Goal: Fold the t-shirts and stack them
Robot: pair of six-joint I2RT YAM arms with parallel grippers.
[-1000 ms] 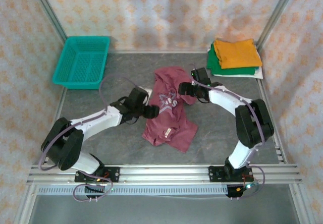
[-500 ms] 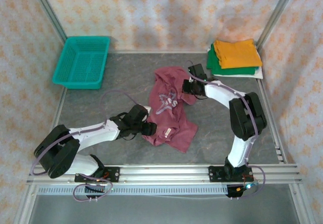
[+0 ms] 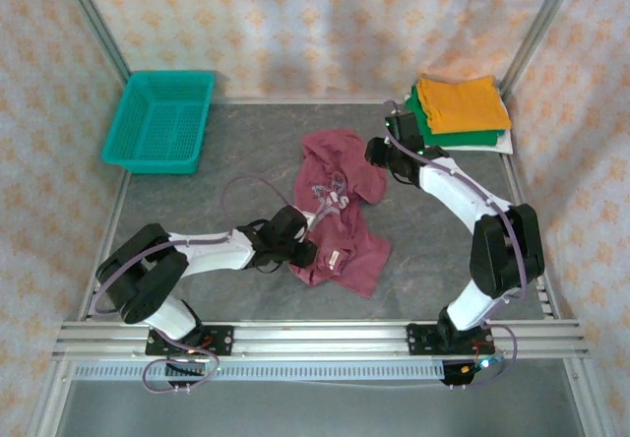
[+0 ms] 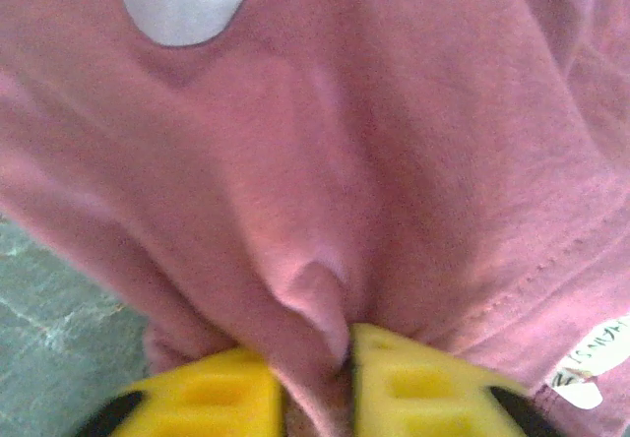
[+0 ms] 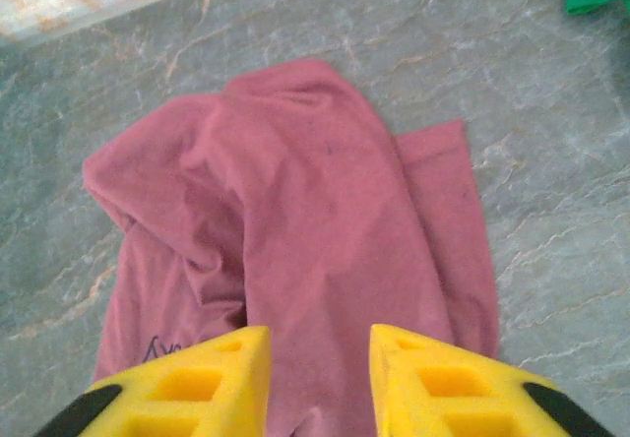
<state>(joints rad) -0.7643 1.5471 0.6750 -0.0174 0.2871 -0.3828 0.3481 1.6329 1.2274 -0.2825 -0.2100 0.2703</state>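
- Top external view: the left arm lies low, stretched toward 3 o'clock, with the left claw (image 3: 303, 252) at the 8 o'clock edge of the crumpled maroon t-shirt (image 3: 340, 220) mid-table.
- Left wrist view: its ribbed yellow fingers (image 4: 207, 393) are closing around a soft fold of that shirt.
- The right arm arches toward 11 o'clock. The right claw (image 3: 379, 154) stands parted over the shirt's 1 o'clock corner.
- Flat folded orange t-shirt (image 3: 461, 102) tops green (image 3: 433, 134) and white (image 3: 504, 144) ones at the marbled grey table's (image 3: 197, 211) 1 o'clock corner.
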